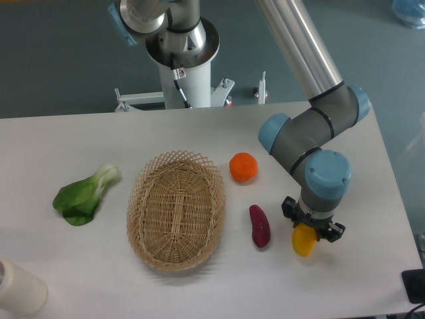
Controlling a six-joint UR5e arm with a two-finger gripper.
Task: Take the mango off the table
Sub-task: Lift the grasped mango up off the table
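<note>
The mango [304, 241], yellow shading to orange, shows below my gripper [311, 229] near the right front of the white table [80, 266]. Its upper part is hidden by the gripper's black body, and only its lower end sticks out. The fingers stand on either side of it and look shut on it. Whether the mango rests on the table or hangs just above it cannot be told from this view.
A dark purple-red vegetable [259, 226] lies just left of the gripper, with a round orange fruit [244, 167] behind it. A wicker basket [176, 210] sits mid-table and a green leafy vegetable [85, 194] at the left. A white cylinder [18, 287] stands at the front left corner.
</note>
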